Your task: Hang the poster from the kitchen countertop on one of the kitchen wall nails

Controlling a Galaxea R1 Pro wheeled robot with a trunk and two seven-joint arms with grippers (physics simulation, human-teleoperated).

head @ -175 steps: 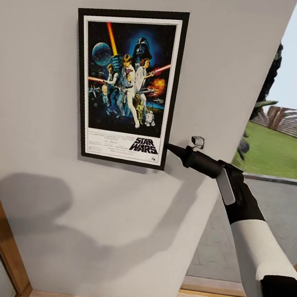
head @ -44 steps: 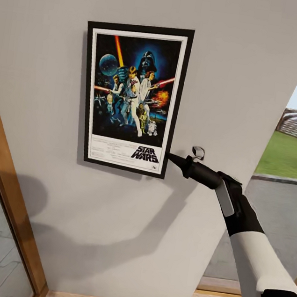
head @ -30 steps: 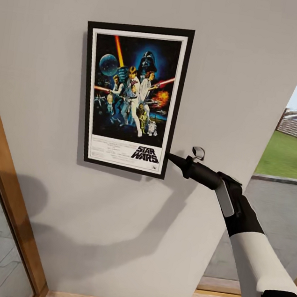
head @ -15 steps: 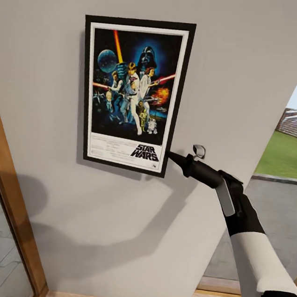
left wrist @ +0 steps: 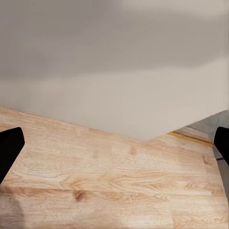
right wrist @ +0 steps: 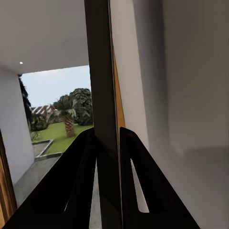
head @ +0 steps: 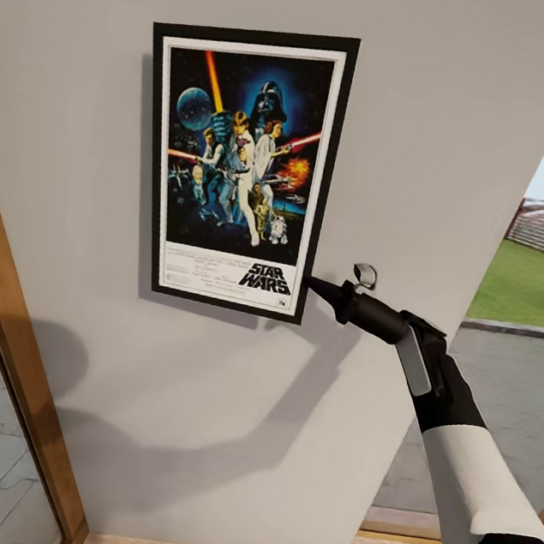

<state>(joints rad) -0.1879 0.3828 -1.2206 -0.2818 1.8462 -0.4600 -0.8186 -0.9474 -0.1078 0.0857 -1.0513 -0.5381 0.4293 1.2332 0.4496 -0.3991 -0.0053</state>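
One poster (head: pixel 237 166) is the whole job here, and it's up flat against the pale grey wall (head: pixel 433 113), upright w/ a slight tilt, its lower right corner pinched by the right gripper (head: pixel 310 283). In the right wrist view the two dark fingers (right wrist: pixel 83 181) sit either side of the thin black frame edge (right wrist: pixel 100 95), pressed onto it, so that claw is clamped on the poster. Everything else of the poster runs up and away from the fingertips, toward the robot's left. No nail head can be made out; if there is one it's prob behind the frame, can't tell. Left gripper (left wrist: pixel 114 143) has its tips wide apart, nothing btwn them, pointing at wooden floor (left wrist: pixel 109 181) and wall base. Step in hand, as I read it: the hanging itself, seating the frame on a nail. Next move prob calls for checking the poster bears on the nail, then parting the right claw gently and backing straight off w/o dragging the corner. Risk: let go unseated and it drops.
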